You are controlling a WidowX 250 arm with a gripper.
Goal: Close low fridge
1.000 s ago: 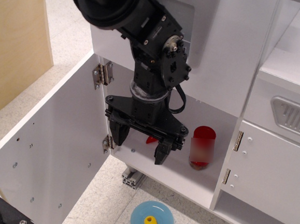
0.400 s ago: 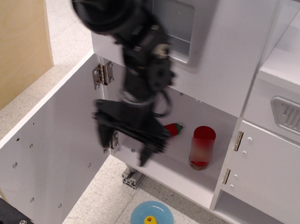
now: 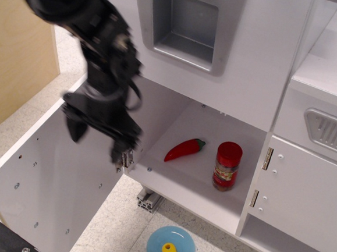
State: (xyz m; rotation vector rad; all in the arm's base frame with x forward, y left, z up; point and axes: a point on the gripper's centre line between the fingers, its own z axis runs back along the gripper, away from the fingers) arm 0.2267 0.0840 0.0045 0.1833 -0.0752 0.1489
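Observation:
The low fridge (image 3: 169, 187) is a white compartment at the base of the toy kitchen. Its large flat white door (image 3: 47, 181) hangs wide open to the left, inner face up toward me, with a metal hinge (image 3: 126, 159) at its lower right. My black gripper (image 3: 97, 138) hangs over the door's upper right part, beside the hinge edge. It is blurred by motion, its two fingers spread apart and holding nothing. The door's handle is hidden on the far side.
Inside the fridge lie a red chili pepper (image 3: 184, 150) and a red-capped spice jar (image 3: 227, 166). A blue plate with a yellow piece (image 3: 171, 248) sits on the floor in front. A wooden panel (image 3: 17, 44) stands at left. A smaller white cabinet door (image 3: 306, 195) is at right.
My arm has swung left, out from in front of the fridge opening to above the open door. The pepper and jar now show in full. The door has not moved.

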